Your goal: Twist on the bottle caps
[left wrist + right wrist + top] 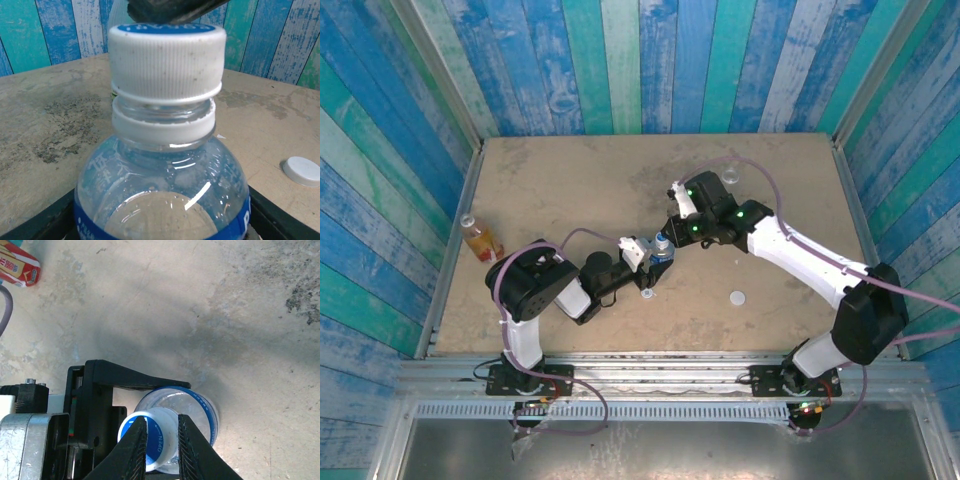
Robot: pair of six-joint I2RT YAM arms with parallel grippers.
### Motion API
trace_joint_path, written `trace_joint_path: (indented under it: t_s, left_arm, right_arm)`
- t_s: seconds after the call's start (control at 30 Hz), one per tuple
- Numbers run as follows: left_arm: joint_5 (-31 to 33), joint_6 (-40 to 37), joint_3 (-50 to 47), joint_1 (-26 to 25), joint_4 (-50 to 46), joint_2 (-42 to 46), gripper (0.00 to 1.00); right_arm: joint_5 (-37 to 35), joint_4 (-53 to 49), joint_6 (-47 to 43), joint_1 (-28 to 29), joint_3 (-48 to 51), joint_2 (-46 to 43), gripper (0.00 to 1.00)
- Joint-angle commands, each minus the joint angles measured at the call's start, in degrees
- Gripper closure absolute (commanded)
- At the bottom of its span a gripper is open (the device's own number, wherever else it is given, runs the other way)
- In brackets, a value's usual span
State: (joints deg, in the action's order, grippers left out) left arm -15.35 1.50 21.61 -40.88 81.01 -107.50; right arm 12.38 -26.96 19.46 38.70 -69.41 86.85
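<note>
A clear bottle with a blue label [160,200] stands upright near the table's middle [658,256]. My left gripper [160,227] is shut on its body, and one black finger [135,381] lies along its side. A white ribbed cap with a blue top [166,62] sits on the neck, level. My right gripper [162,425] hangs just above the cap [165,445] with its jaws drawn close together, not around the cap's sides. Its dark fingers [170,9] are right over the cap's top. Whether they touch it I cannot tell.
The orange bottle with a red label [479,240] stands by the left wall [17,265]. A loose white cap [737,297] lies right of the held bottle [302,170]. A small pale round piece [646,295] lies in front of it. A small clear object [731,175] stands at the back.
</note>
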Motion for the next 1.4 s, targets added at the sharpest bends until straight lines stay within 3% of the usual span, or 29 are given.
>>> trace_joint_path:
  t_s: [0.0,0.4,0.8,1.0,1.1,1.37]
  left_arm:
    - [0.1,-0.48,-0.16,-0.25,-5.23,-1.72,0.33]
    - [-0.2,-0.22,-0.1,-0.24,-5.17,-1.73,0.32]
    - [-0.17,-0.35,-0.15,-0.25,-5.26,-1.61,0.32]
    - [-0.23,-0.27,-0.15,-0.18,-5.25,-1.65,0.32]
    - [-0.15,-0.35,-0.11,-0.2,-5.34,-1.52,0.32]
    - [-0.22,-0.35,0.0,-0.25,-5.76,-1.45,0.32]
  right_arm:
    - [0.83,-3.65,0.49,-0.56,1.63,1.9,0.8]
    - [2.32,2.12,4.88,-0.77,11.41,0.33,0.85]
    - [3.4,2.96,7.17,-2.57,12.87,-0.65,0.87]
    - [3.58,2.71,5.73,-1.89,8.83,-2.42,0.82]
    - [2.52,2.9,3.65,-0.83,6.33,-3.42,0.75]
    - [-11.07,-3.4,-4.78,4.07,-0.56,-2.15,0.51]
